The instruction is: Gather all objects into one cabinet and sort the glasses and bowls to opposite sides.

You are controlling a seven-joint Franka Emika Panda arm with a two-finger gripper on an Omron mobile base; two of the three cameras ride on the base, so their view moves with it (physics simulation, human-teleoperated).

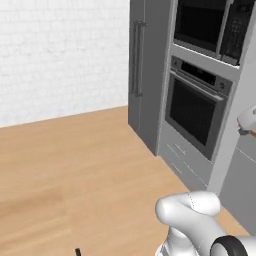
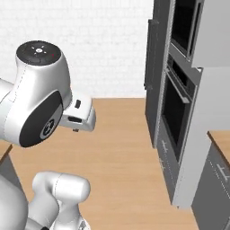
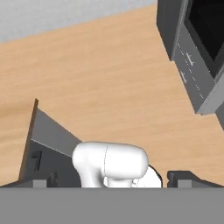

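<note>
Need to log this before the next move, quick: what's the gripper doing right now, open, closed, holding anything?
Gripper: open, jaws spread wide, holding nothing; wooden floor lies ahead of it.

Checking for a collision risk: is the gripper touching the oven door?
Apart. In the hand view the gripper has its fingertips spread wide with nothing between them, and bare wooden floor lies between them and the oven.
</note>
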